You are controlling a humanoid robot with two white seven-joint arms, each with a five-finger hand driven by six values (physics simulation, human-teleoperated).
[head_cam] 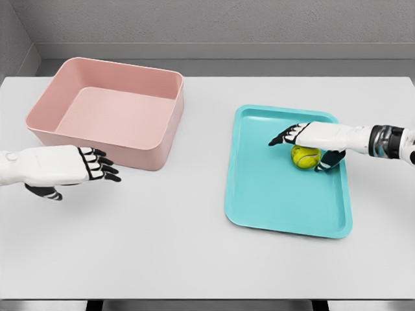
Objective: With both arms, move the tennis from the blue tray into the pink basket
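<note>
A yellow-green tennis ball point(305, 157) lies on the blue tray point(272, 194), in its upper right part. My right hand point(299, 148) reaches in from the right and sits directly over the ball. Its fingers point(285, 137) stretch out past the ball's top and its thumb point(329, 161) hangs at the ball's right side, not closed on it. The pink basket point(152, 152) stands empty at the back left. My left hand point(91, 175) floats just in front of the basket's near wall, open, fingers pointing right, holding nothing.
The white table point(181, 246) carries only the basket and the tray, with a gap of bare surface between them. Grey walls rise behind the table's far edge.
</note>
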